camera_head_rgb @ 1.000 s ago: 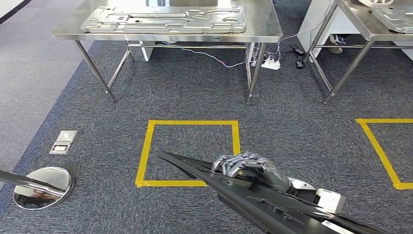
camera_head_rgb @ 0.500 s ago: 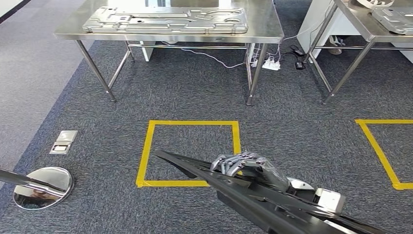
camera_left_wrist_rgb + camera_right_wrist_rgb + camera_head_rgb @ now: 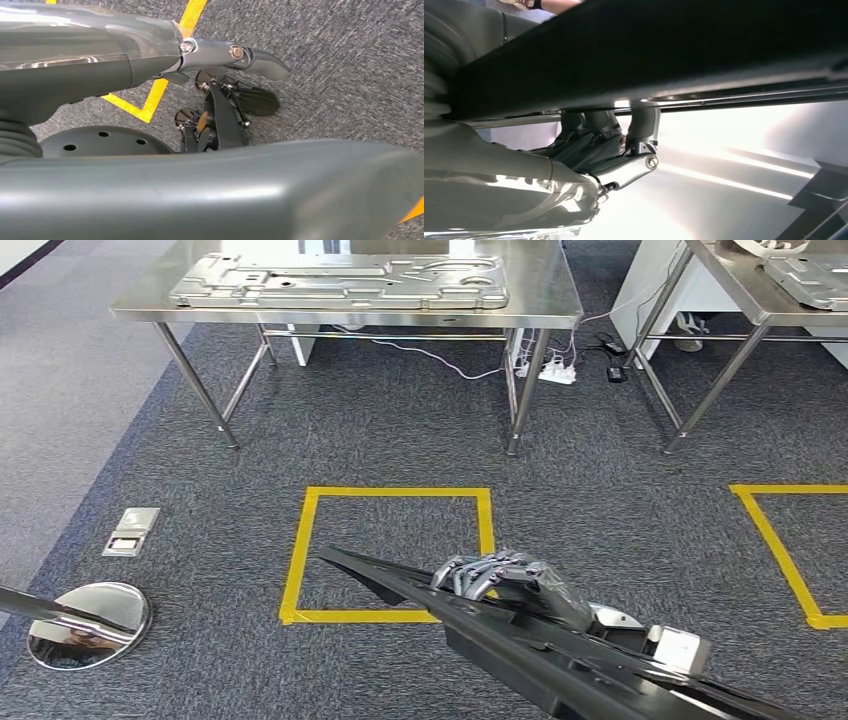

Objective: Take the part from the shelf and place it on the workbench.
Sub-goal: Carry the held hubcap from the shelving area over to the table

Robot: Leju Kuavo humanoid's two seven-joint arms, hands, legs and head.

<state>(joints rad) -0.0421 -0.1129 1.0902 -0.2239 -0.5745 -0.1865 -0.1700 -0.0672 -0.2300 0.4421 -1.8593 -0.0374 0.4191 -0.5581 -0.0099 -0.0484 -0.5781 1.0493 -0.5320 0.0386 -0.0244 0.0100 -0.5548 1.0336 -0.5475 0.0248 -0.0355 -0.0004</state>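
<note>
Above the yellow floor square (image 3: 388, 553), the right hand (image 3: 510, 580) still grips the black part (image 3: 520, 640), essentially unmoved.

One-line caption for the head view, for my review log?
Right hand grips a long black part over grey carpet near a yellow taped square, facing a steel workbench.

no readable text, no labels, no brand names, no numbers, no signs on anything

You face grey carpet (image 3: 400, 440) marked with yellow tape squares (image 3: 388, 554), two steel tables (image 3: 540, 300) beyond, and a power strip (image 3: 556, 370) underneath.
</note>
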